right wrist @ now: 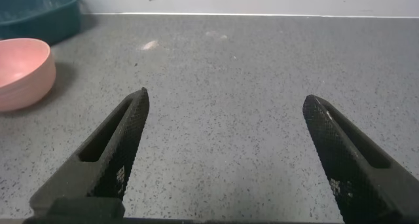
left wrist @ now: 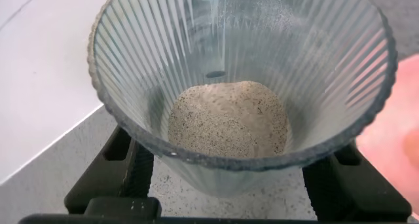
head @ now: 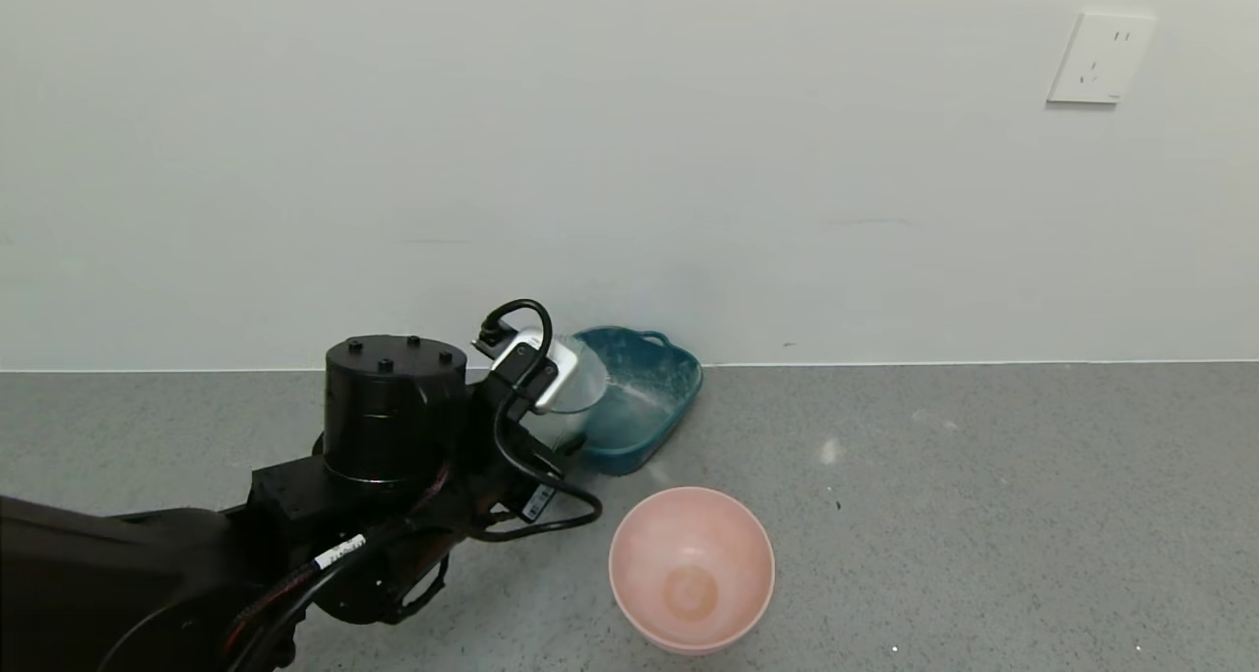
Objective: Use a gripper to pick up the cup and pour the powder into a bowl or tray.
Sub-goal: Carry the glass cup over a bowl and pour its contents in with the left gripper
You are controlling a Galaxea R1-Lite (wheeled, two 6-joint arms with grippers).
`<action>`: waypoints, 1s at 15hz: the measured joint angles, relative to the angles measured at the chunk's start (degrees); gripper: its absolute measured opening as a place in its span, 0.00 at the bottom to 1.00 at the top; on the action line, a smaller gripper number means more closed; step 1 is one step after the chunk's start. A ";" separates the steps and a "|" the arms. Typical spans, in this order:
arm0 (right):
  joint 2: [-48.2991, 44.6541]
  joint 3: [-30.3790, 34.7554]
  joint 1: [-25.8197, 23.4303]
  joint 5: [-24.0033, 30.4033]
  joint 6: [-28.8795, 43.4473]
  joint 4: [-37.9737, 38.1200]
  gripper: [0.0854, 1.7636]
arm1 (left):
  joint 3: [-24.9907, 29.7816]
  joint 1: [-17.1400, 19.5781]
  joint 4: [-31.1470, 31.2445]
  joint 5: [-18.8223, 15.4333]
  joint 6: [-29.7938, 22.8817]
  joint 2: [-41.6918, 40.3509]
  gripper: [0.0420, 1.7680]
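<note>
Nearest, low on the robot's left: black left gripper (left wrist: 229,185) with cylindrical wrist and looped cables, clamped on either side of a small translucent blue-grey ribbed cup (left wrist: 242,86). Held off the speckled grey table (head: 984,505), in front of a squarish dark teal tray (head: 679,377). Pale beige grainy powder (left wrist: 228,119) heaped in the cup's base, a thin dusting up the ribs; not yet poured out.

Probably light, thin-walled and somewhat slippery: best gripped low on the ribbed wall, firmly but without crushing, and tipped slowly so the fine grains do not spill wide.

Just to the right and closer in, a round pale pink matte bowl (head: 728,534), wider than the cup, with only a faint smear at its bottom. Right gripper (right wrist: 226,152) idle over bare table, fingers spread wide, holding nothing.

Farthest back, plain white wall (head: 689,160) with a white socket plate (head: 1100,58).
</note>
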 joint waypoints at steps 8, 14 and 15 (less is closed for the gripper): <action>0.00 0.00 0.00 -0.02 0.00 -0.02 0.97 | -0.17 -7.08 0.28 6.25 10.12 1.79 0.72; 0.00 0.00 0.00 0.00 -0.01 -0.02 0.97 | -0.61 -10.30 -0.37 9.03 17.86 4.78 0.72; 0.00 0.00 0.00 0.00 0.00 -0.02 0.97 | -0.61 -10.61 -0.35 9.18 19.50 4.96 0.72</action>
